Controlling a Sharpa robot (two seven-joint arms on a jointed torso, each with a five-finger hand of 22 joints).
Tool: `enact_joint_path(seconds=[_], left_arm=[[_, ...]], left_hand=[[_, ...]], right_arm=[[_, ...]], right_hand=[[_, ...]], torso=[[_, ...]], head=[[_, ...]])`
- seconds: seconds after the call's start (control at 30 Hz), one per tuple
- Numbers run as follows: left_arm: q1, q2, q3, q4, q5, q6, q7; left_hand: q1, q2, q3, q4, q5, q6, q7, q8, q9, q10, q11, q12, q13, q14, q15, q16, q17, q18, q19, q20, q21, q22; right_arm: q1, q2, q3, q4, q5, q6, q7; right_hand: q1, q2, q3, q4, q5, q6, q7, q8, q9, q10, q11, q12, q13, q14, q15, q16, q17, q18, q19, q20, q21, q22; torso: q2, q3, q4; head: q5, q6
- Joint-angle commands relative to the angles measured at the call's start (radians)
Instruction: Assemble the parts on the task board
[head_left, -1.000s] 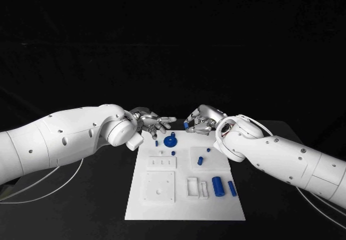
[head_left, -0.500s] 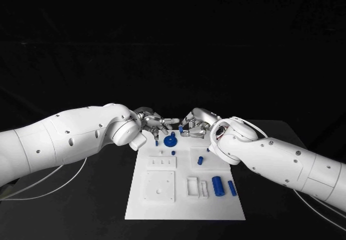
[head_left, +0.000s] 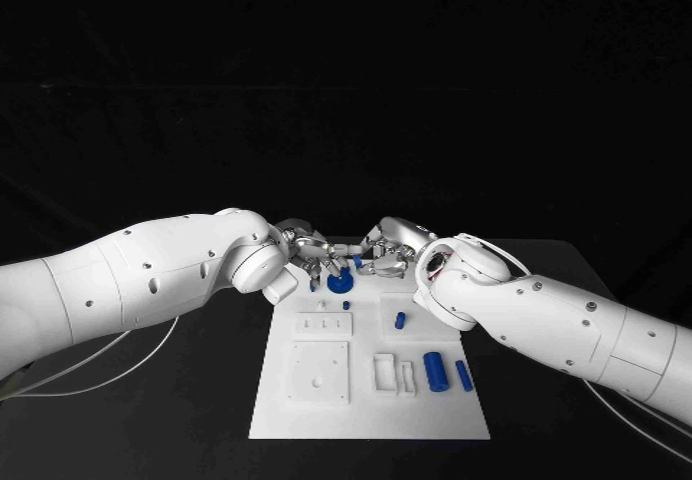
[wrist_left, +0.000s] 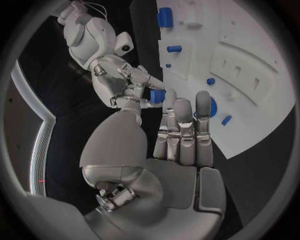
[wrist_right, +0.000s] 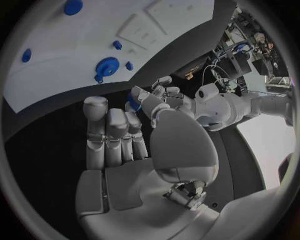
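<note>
Task board (head_left: 372, 410): hands have closed in at its far edge. Right hand (head_left: 387, 250) pinches a blue part (wrist_left: 157, 96); left hand (head_left: 310, 255) partly open, fingers close together. Black table (head_left: 188, 400).

Black table (head_left: 173, 400); white task board (head_left: 368, 420) flat at its middle.

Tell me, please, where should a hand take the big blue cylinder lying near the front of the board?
Probably across the middle of the big blue cylinder, pinching its long curved sides from above. It lies flat on the task board, with a white block and a thinner blue peg beside it.
</note>
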Motion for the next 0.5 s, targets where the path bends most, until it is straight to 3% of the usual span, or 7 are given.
enact_joint_path(seconds=[0.03,0.23,0.5], left_arm=[[0.001,0.005,0.0,0.0,-0.007,0.021,-0.01],[0.0,0.008,0.0,-0.001,-0.007,0.019,-0.008],[0.0,0.012,0.0,0.001,-0.004,0.02,-0.005]], left_hand=[[0.005,0.005,0.0,-0.009,0.001,-0.002,0.0,-0.006,-0.005,-0.004,0.004,-0.006,-0.002,-0.007,0.0,0.006,-0.002,0.016,-0.006,-0.001,-0.004,0.001],[0.008,0.018,0.002,-0.017,0.0,-0.002,0.001,-0.006,-0.008,-0.004,0.004,-0.006,-0.002,-0.007,0.0,0.007,-0.004,0.016,-0.006,-0.001,-0.005,0.003],[0.008,0.052,-0.009,-0.066,0.0,0.003,-0.001,-0.006,-0.012,0.0,0.002,-0.007,-0.005,-0.007,-0.001,0.011,-0.007,0.015,-0.006,-0.002,-0.006,0.007]], right_arm=[[0.0,0.004,0.0,0.002,-0.016,0.018,-0.005],[0.0,0.01,-0.003,0.001,-0.017,0.027,-0.004],[0.0,0.017,-0.006,0.002,-0.02,0.033,-0.008]], right_hand=[[-0.007,-0.002,-0.002,0.001,0.002,0.007,-0.001,0.004,0.001,0.004,0.0,-0.006,-0.001,0.005,-0.002,-0.003,0.0,0.01,0.051,-0.003,0.003,0.062],[-0.006,-0.002,-0.008,0.003,0.002,0.006,-0.001,0.004,0.001,0.004,0.0,-0.006,-0.001,0.005,-0.002,-0.004,0.0,0.01,0.051,-0.003,0.004,0.062],[-0.006,-0.002,-0.011,0.004,0.001,0.006,-0.001,0.004,0.001,0.004,0.0,-0.006,-0.001,0.005,-0.002,-0.004,0.0,0.01,0.051,-0.003,0.004,0.062]], torso=[[0.001,0.0011,0.002],[0.0,0.0,0.0001],[0.001,0.0,0.0015]], head=[[0.0,-0.001],[0.002,-0.001],[0.002,-0.004]])
